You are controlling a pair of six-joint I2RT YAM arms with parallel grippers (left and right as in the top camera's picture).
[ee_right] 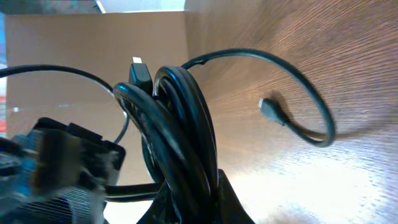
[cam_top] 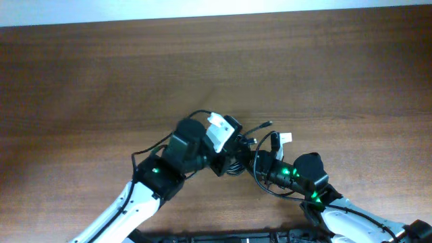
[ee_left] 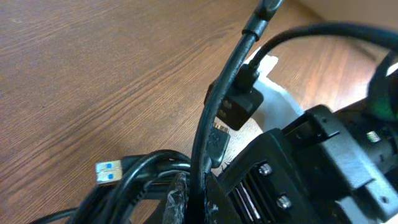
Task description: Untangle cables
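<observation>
1. Overhead view: a bundle of thin black cables (cam_top: 236,166) is seen just below the middle of the brown wooden bench (cam_top: 101,81). The two arms meet at this place, one from the lower left and one from the lower right.
2. The left tool (cam_top: 228,152) and the right tool (cam_top: 255,160) are both placed at the bundle, very near to each other.
3. Up and to the right of the bundle, a loose cord end with a small black plug (cam_top: 267,124) is stretched out. The right arm's white camera mount is seen just beside it.
4. In the right wrist view, several loops of the cables are gathered into one thick coil. The coil is clamped at its lower part by the right tool, which is closed on it.
5. One thin cord is curved away from the coil to the right, over the bench. It ends in a small dark connector (ee_right: 271,111), apart from the coil. A silver-tipped plug (ee_right: 138,67) is seen at the top of the coil.
6. In the left wrist view, only the lower edge shows the left tool. One cord rises from between its fingers, so the left tool appears closed on the cables.
7. A blue-tongued USB plug (ee_left: 107,172) is seen beside the loops at the lower left. The right arm's black wrist camera is seen behind the rising cord.
</observation>
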